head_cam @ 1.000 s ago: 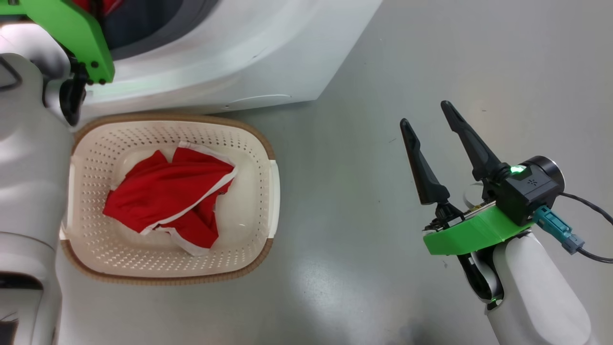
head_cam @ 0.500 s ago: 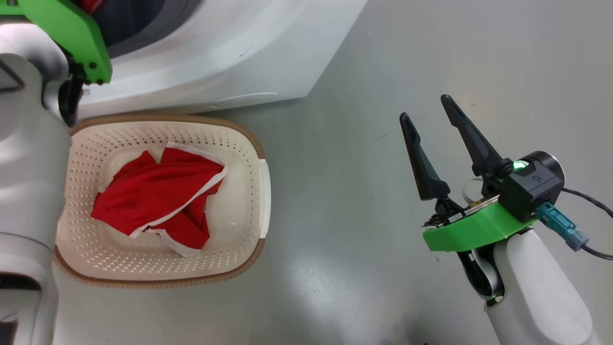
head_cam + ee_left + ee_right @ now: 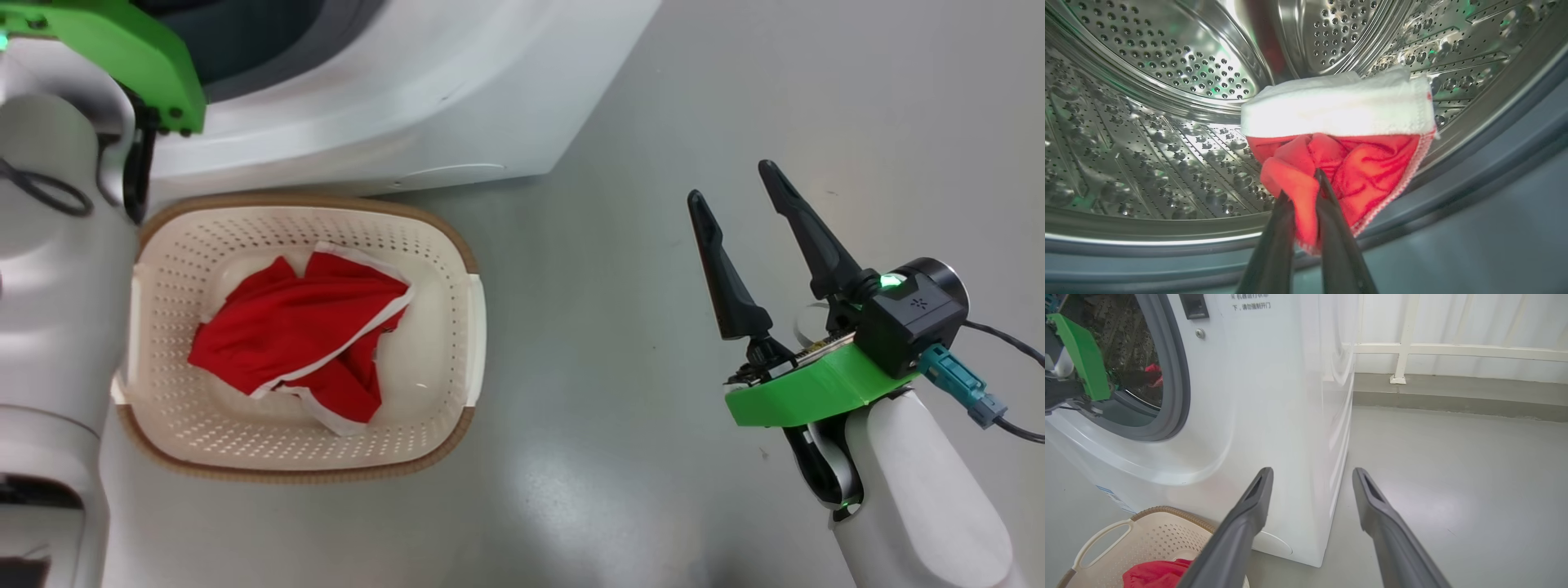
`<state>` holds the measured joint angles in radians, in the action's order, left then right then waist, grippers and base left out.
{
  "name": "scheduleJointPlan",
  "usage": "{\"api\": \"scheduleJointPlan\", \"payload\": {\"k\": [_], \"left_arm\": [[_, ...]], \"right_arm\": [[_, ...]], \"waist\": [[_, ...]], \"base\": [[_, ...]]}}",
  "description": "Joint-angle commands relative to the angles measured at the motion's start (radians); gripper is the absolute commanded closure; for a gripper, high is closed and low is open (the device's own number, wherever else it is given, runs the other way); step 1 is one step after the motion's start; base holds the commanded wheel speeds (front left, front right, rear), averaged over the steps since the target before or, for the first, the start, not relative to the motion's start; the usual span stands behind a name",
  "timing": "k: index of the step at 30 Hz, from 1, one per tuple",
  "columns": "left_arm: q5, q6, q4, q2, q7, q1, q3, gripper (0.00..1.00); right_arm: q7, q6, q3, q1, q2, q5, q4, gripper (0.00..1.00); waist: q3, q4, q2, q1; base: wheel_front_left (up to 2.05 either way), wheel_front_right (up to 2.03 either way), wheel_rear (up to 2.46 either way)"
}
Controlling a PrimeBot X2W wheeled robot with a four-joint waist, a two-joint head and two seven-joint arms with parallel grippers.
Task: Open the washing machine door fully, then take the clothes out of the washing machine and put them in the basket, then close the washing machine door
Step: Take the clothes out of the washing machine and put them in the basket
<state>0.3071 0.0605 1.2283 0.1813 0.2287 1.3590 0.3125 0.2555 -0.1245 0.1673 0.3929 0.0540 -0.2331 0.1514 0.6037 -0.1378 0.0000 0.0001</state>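
- right gripper (image 3: 729, 181): fingers spread wide, nothing in them. It's parked over bare floor (image 3: 612, 269), well right of the basket, I'd say to keep it out of the left arm's path.
- basket (image 3: 469, 327): on the floor, tight against the washing machine (image 3: 392, 106) front and right under the opening. That makes the carry from drum to drop short.
- red garment (image 3: 302, 327) with white trim is lying in the basket, crumpled near the middle.
- left arm goes in through the grey gasket (image 3: 1182, 375), so the opening is clear.
- left gripper (image 3: 1303, 196): jaws nearly closed, pinching a bunched fold of the second red piece (image 3: 1372, 163), which has a white band along the top.
- The rest of that piece hangs off my tips near the drum (image 3: 1147, 143) mouth. It looks lifted off the steel, but I can't confirm that.
- My read of the step: draw it out over the gasket lip and release above the basket. Closing the door comes after.
- Risk: the pinch is thin, so the cloth could slip or drag on the gasket.
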Motion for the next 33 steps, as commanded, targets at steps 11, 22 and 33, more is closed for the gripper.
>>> {"api": "scheduleJointPlan", "payload": {"k": [11,22,33], "left_arm": [[-0.023,-0.036,-0.22,0.035,0.033,-0.158,-0.01,1.0],[-0.04,-0.07,-0.595,0.034,0.033,-0.435,-0.091,1.0],[-0.072,-0.088,-0.82,0.022,0.033,-0.639,-0.135,1.0]], "right_arm": [[0.006,-0.006,0.001,-0.044,0.006,0.035,-0.008,0.0],[0.006,-0.006,-0.01,-0.085,0.021,0.036,0.005,0.0],[0.006,-0.006,-0.023,-0.125,0.017,0.036,0.01,0.0]], "waist": [[-0.069,0.068,0.0,-0.0001],[-0.17,0.105,0.0,-0.0001],[-0.25,0.131,0.0,-0.0001]], "base": [[0.0,0.0,0.0],[0.0,0.0,0.0],[0.0,0.0,0.0]]}}
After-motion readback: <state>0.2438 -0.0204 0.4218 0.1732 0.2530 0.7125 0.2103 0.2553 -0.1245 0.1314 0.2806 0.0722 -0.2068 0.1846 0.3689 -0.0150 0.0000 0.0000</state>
